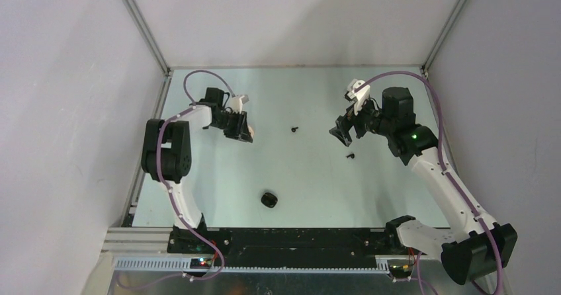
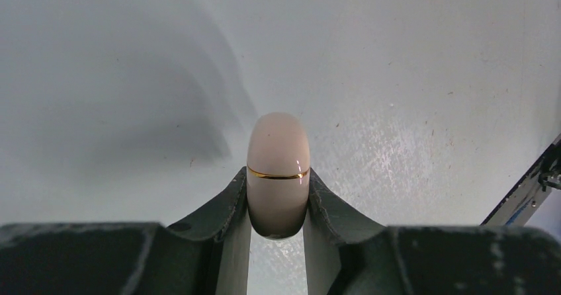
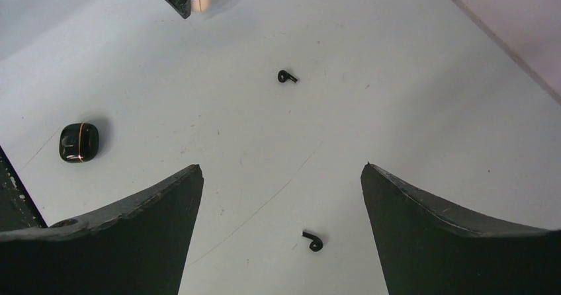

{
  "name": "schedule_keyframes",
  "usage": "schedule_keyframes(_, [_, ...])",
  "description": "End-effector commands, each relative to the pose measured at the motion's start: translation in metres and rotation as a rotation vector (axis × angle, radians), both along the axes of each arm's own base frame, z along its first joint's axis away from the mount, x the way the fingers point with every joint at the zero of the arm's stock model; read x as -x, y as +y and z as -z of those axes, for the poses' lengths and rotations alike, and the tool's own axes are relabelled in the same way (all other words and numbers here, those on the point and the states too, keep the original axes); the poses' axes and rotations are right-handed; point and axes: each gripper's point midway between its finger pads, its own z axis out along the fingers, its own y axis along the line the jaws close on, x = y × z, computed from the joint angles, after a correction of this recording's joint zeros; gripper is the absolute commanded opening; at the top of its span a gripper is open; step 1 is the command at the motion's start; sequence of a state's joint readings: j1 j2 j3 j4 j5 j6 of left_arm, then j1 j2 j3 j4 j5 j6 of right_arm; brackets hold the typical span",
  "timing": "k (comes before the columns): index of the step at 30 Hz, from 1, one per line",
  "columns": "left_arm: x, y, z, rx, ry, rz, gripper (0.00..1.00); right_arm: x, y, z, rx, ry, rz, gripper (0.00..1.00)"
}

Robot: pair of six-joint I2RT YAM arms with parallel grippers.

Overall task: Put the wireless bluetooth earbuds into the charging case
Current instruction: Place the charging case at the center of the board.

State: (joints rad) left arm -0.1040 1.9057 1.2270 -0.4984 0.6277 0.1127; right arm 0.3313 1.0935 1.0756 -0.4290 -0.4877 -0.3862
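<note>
My left gripper (image 1: 241, 128) is shut on a cream-white charging case (image 2: 278, 169) with a gold seam, closed, held at the back left; the case also shows in the top view (image 1: 249, 133). My right gripper (image 3: 279, 172) is open and empty, above one black earbud (image 3: 314, 240), which lies on the table (image 1: 350, 155). A second black earbud (image 1: 294, 129) lies mid-table between the arms and also shows in the right wrist view (image 3: 286, 77). A closed black charging case (image 1: 268, 200) sits nearer the front and shows in the right wrist view (image 3: 79, 142). No cream earbuds are in view.
The pale table (image 1: 298, 176) is walled by white panels at the back and sides, with metal corner posts (image 1: 142, 24). A black base rail (image 1: 291, 239) runs along the near edge.
</note>
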Motion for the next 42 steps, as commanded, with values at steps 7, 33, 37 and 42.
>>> schedule_keyframes(7, [-0.014, 0.018, -0.006, 0.073, 0.074, -0.122, 0.04, -0.002, 0.000, -0.007, -0.007, -0.036, -0.005, 0.94])
schedule_keyframes(33, [-0.020, 0.050, 0.004, 0.132, 0.184, -0.290, 0.09, -0.001, 0.000, -0.006, -0.009, -0.028, -0.013, 0.94])
schedule_keyframes(37, [-0.019, 0.050, 0.009, 0.130, 0.204, -0.296, 0.09, -0.001, 0.000, -0.006, -0.009, -0.029, -0.013, 0.94])
schedule_keyframes(42, [-0.018, 0.049, 0.011, 0.135, 0.210, -0.295, 0.09, -0.001, 0.000, -0.005, -0.008, -0.029, -0.014, 0.94])
